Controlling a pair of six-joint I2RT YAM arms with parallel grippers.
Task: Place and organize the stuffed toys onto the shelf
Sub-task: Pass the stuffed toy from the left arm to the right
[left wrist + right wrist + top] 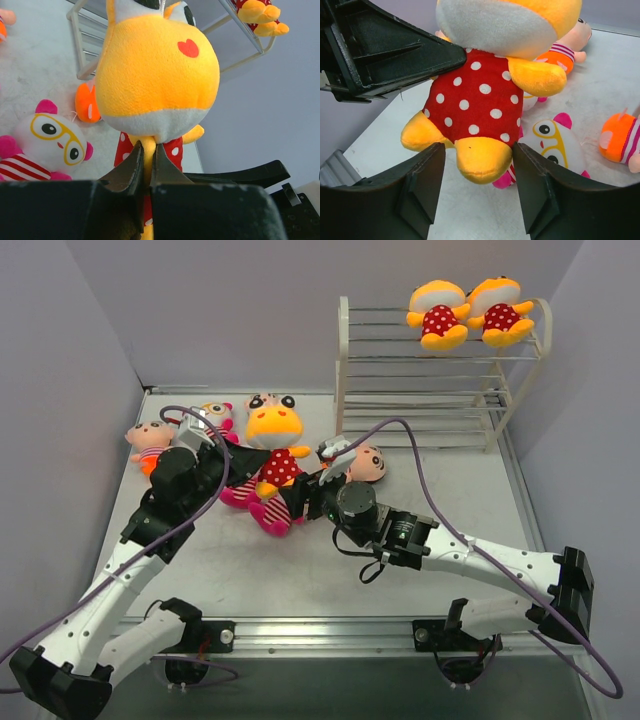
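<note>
The left fingers [131,167] are clamped together on a thin yellow strip of plush just under the head of a yellow doll [155,75]. This doll sits in front of the shelf [345,360], off its left end. The right fingers [422,175] stand apart on either side of the doll's rounded yellow foot, below its red, white-dotted body.

The doll is soft fleece, and the shelf is made of thin white wire rods. A second yellow doll [438,315] and a third yellow doll [500,312] lie side by side on the shelf's top tier. A pink-striped doll [552,140] with yellow glasses lies on the desk [480,500] before the shelf.
</note>
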